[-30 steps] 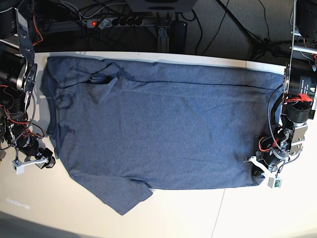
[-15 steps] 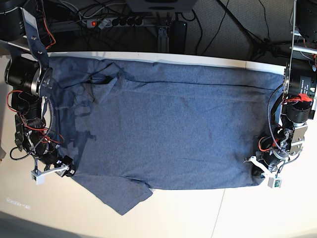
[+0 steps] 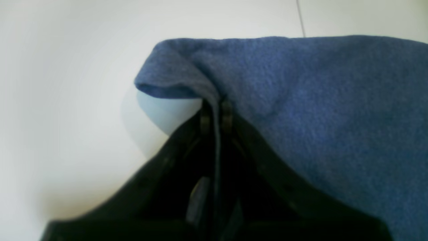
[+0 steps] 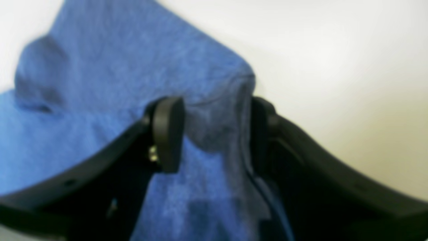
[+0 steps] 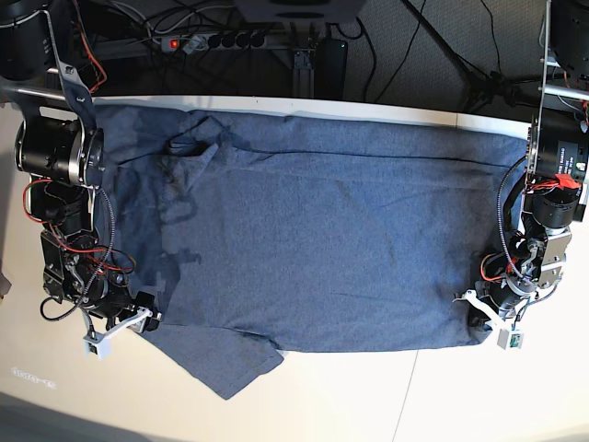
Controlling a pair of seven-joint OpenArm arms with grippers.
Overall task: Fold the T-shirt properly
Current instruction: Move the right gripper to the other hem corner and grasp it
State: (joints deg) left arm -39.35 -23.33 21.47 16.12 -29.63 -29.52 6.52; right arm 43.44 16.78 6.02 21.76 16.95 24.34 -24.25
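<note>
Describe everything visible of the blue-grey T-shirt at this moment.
The heathered blue-grey short-sleeved T-shirt looks like soft cotton knit and lies spread flat, plain side up, across the white table, collar end toward the base view's left. One sleeve juts toward the near edge; the other is folded over by the far edge. The left gripper is shut on a hem corner, lifting a small fold. The right gripper is open, its fingers straddling a raised fold near the sleeve.

left arm point(image 5: 550, 198): black housings, red wires, white pincer mount
right arm point(image 5: 64, 212): black, silver motor drum, red cables
</note>
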